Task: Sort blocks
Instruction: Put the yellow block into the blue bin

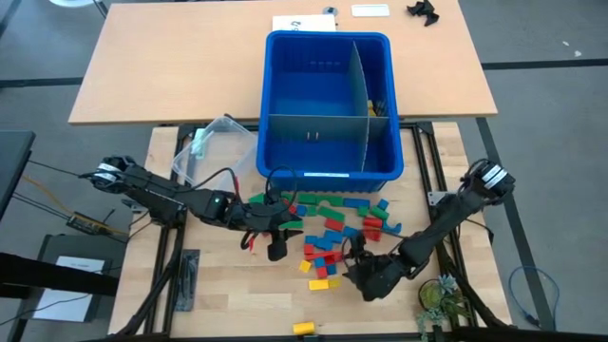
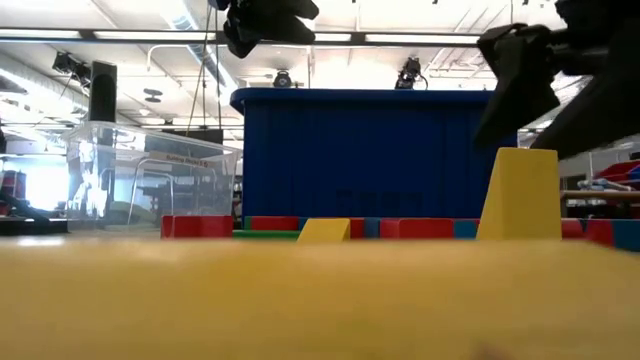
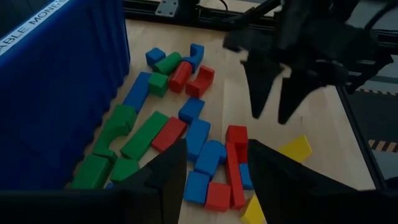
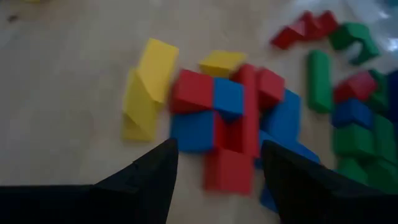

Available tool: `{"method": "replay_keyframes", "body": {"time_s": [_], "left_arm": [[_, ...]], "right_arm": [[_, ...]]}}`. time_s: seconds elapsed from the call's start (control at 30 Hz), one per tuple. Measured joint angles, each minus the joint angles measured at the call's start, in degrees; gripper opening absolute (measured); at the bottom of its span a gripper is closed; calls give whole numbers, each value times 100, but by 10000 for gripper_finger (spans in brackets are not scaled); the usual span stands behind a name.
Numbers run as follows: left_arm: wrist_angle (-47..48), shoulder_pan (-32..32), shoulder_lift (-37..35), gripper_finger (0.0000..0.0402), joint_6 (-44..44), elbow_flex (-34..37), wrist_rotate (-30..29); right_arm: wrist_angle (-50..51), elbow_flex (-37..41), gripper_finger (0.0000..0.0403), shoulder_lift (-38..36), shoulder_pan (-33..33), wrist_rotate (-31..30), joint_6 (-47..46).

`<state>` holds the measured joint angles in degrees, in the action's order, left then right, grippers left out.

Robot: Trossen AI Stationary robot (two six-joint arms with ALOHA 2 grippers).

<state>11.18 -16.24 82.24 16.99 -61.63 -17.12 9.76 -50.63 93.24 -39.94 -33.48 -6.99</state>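
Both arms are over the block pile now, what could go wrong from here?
1. The left gripper and right gripper hover, open and empty, over the same pile; the left wrist view shows the right one just ahead, so they may collide.
2. The blocks lie packed edge to edge, so fingers coming down may catch two or push neighbours aside.
3. One yellow block lies near the table's edge and could be knocked off.
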Motion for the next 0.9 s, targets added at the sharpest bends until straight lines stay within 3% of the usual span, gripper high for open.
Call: {"method": "replay_keyframes", "body": {"time_s": [0.13,0.27,0.5,0.9], "left_arm": [[-4,-1,0,177,1,0,-2],[4,-1,0,177,-3,0,-2],[-10,-1,0,177,-10,0,-22],[-22,-1,0,177,-4,0,-24]], "right_arm": [[146,0,228,-224,4,138,-217],[-409,0,228,-249,-22,728,-201],[-1305,-4,228,219,-20,1251,-73],[-1403,1,228,423,-21,1226,-292]]}}
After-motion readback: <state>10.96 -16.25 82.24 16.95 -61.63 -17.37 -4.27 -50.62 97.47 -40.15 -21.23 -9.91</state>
